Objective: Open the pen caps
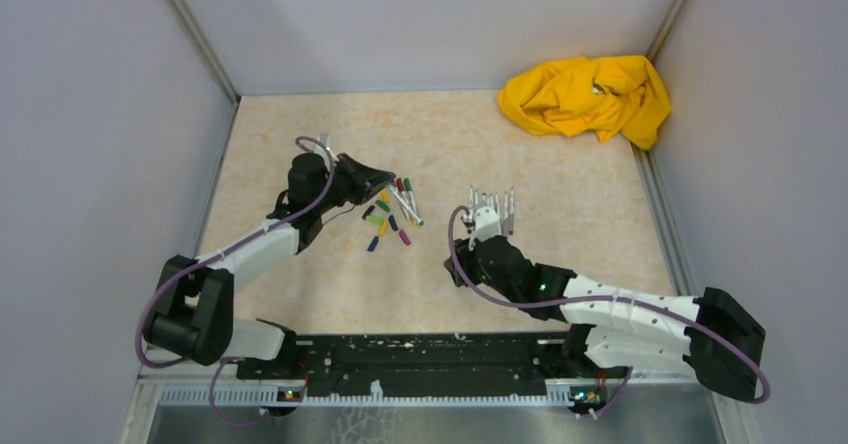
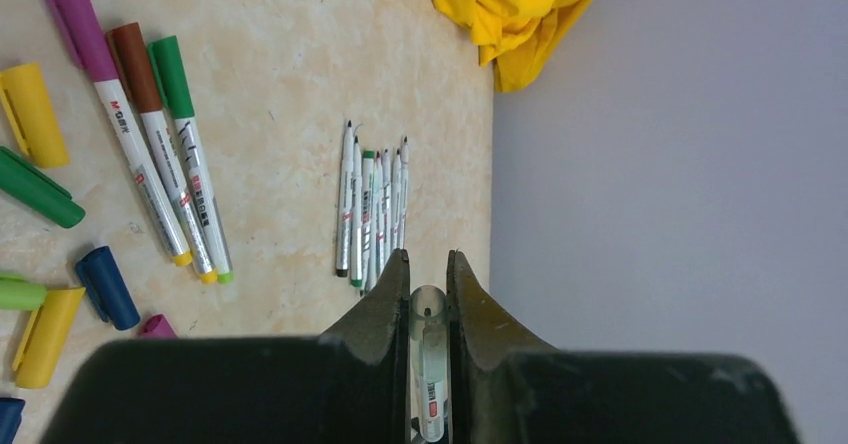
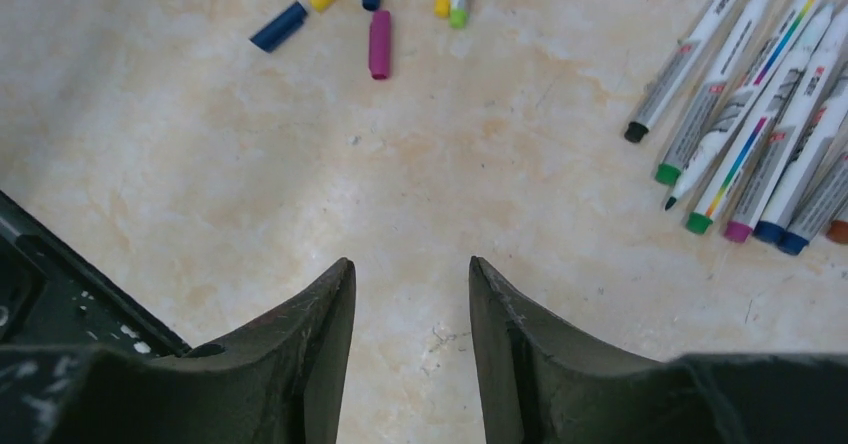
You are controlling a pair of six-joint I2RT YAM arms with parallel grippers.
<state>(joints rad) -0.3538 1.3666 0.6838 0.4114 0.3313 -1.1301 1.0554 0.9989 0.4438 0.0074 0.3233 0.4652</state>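
My left gripper (image 1: 387, 178) is shut on a grey-white pen barrel (image 2: 431, 349), whose end shows between the jaws. Three capped pens (image 2: 150, 154) with magenta, brown and green caps lie beside it, also in the top view (image 1: 405, 200). Loose pen caps lie around them: yellow (image 2: 32, 114), green (image 2: 38, 189), blue (image 2: 105, 286), and in the top view (image 1: 384, 227). A row of several uncapped pens (image 2: 372, 214) lies ahead, also seen from above (image 1: 492, 204) and from the right wrist (image 3: 760, 134). My right gripper (image 3: 411, 269) is open and empty over bare table, beside that row (image 1: 458, 250).
A crumpled yellow cloth (image 1: 588, 94) lies in the far right corner, against the grey walls. A black rail (image 1: 430, 354) runs along the near edge between the arm bases. Magenta (image 3: 379, 44) and blue (image 3: 279, 26) caps lie ahead of the right gripper.
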